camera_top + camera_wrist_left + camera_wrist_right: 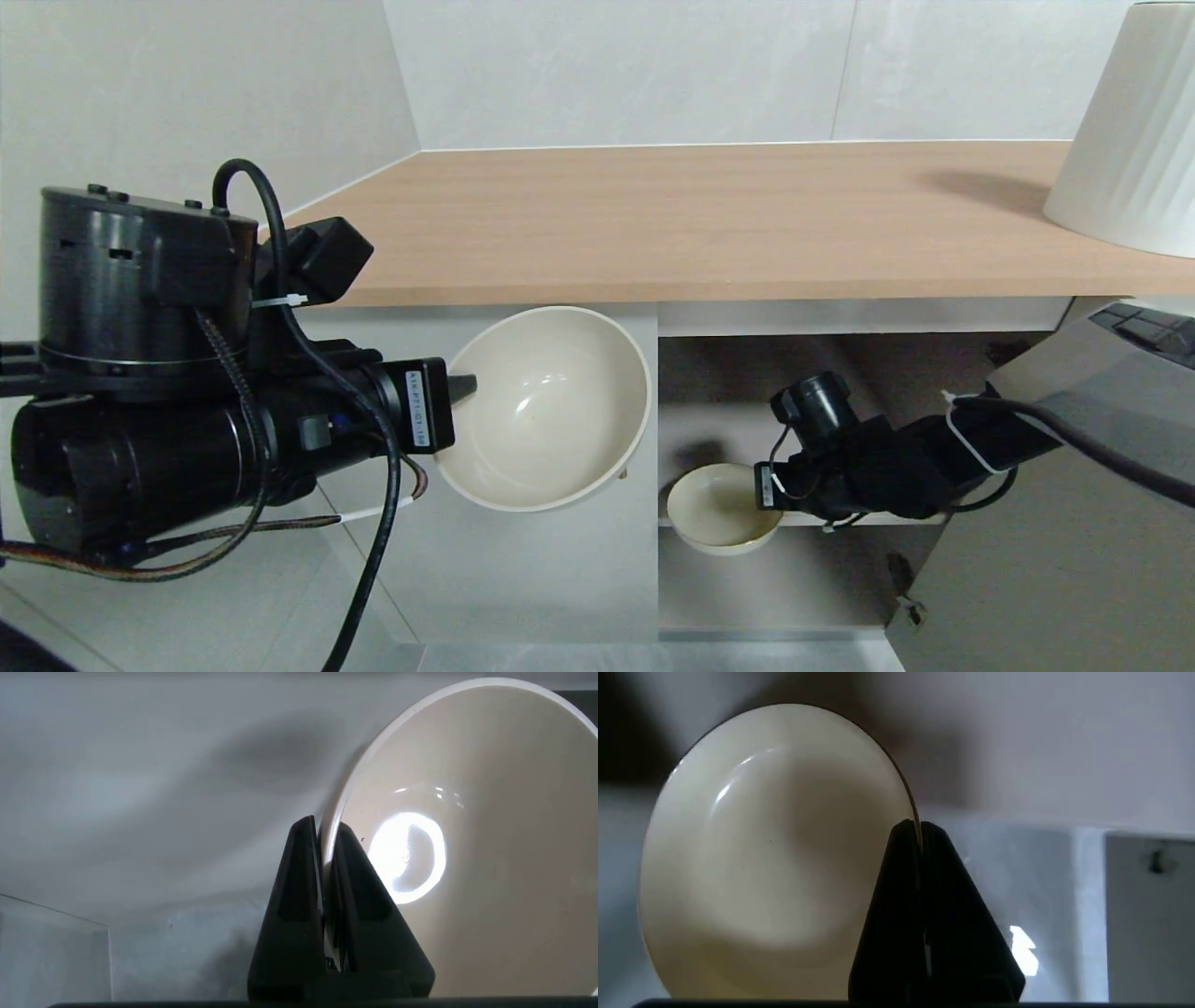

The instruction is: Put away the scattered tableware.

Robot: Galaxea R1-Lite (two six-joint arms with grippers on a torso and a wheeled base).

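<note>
Pinching rim of large bowl (pixel 546 406) with left gripper (pixel 462 385), fingers pressed together on it. Held mid-frame, mouth facing camera, in front of white cabinet (pixel 560 579) face below wooden counter (pixel 709 224).

Clamping rim of small dish (pixel 719 509) with right gripper (pixel 770 490), lower right of centre, inside open cabinet bay at shelf (pixel 803 560) level; contact with shelf unclear.

Lampshade (pixel 1134 140) on counter, upper right.

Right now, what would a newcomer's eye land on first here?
The big pale bowl, tilted and pinched at its rim by the left tool, hangs below the counter. Next comes the small dish, which the right tool grips by its rim inside the open cabinet. A white lampshade stands at the counter's right end.
</note>
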